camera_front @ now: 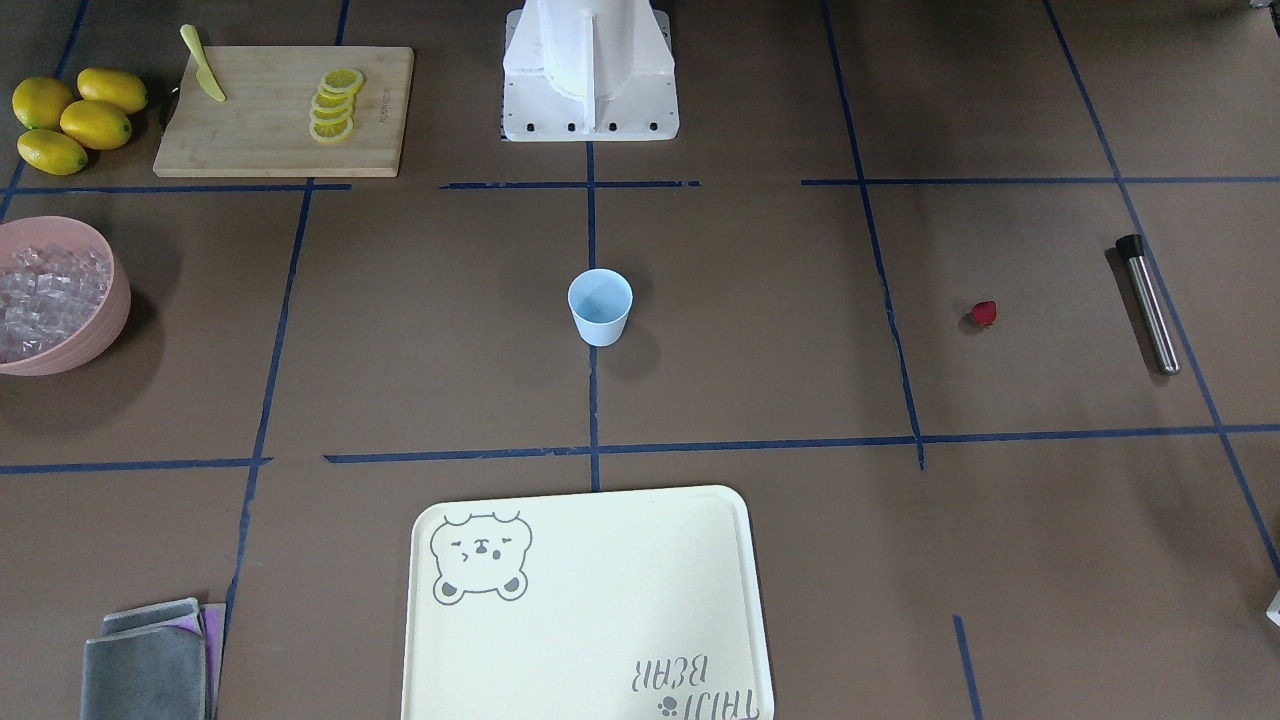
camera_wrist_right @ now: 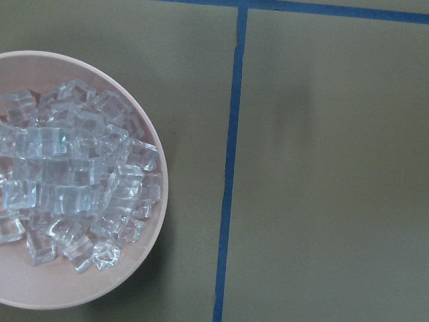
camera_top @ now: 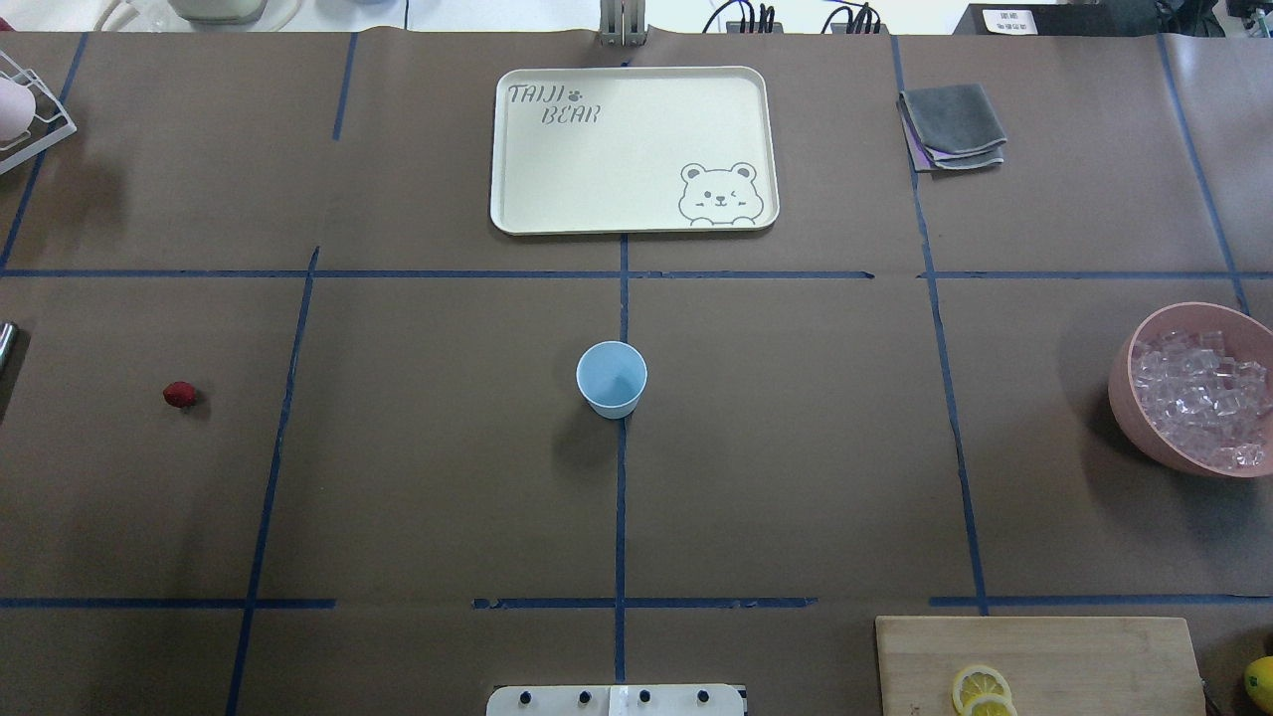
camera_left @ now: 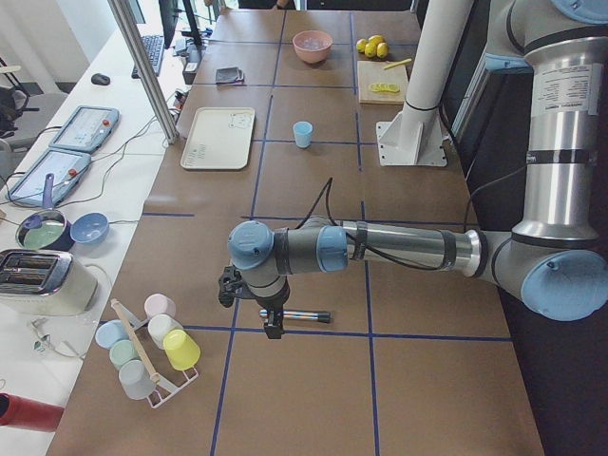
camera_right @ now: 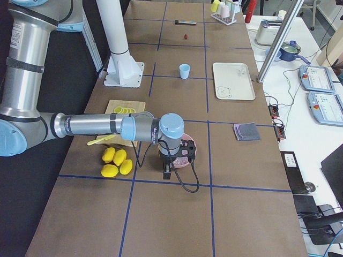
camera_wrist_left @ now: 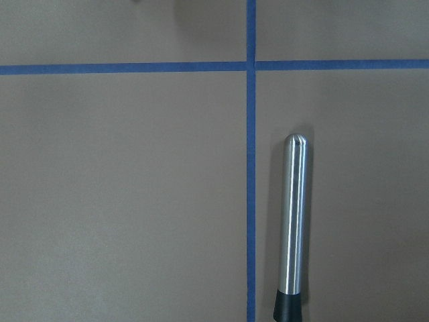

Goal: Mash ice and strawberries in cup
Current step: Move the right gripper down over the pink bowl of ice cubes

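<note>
A pale-blue cup (camera_front: 600, 305) stands upright and empty at the table's centre. The ice (camera_front: 45, 295) is heaped in a pink bowl (camera_front: 105, 330) at the robot's right end. A lone strawberry (camera_front: 984, 314) lies on the paper between the cup and a steel muddler (camera_front: 1150, 305), well apart from both. The left gripper (camera_left: 273, 328) hangs over the muddler and the right gripper (camera_right: 167, 172) over the bowl; their fingers are spread wide. Lemon slices (camera_front: 335, 105) sit on a board (camera_front: 260, 120).

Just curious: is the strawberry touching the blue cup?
Apart. The overhead view shows bare table between the strawberry and the cup.
</note>
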You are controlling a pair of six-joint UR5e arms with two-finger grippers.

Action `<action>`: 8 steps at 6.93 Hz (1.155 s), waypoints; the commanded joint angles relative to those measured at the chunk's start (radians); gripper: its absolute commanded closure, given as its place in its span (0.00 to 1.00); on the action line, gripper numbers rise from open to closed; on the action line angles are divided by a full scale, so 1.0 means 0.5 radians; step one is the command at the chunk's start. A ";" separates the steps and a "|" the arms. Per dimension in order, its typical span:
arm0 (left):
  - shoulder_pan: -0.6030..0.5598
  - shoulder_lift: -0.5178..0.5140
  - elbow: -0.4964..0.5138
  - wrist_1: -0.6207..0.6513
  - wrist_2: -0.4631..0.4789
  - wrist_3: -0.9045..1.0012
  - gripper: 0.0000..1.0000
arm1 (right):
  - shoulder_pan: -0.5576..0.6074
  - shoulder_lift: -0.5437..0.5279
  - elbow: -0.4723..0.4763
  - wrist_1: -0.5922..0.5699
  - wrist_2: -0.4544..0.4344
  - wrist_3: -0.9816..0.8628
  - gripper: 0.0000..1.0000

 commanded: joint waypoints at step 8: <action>0.004 0.070 -0.102 -0.010 0.001 -0.017 0.00 | -0.244 0.014 -0.003 0.293 0.128 0.058 0.00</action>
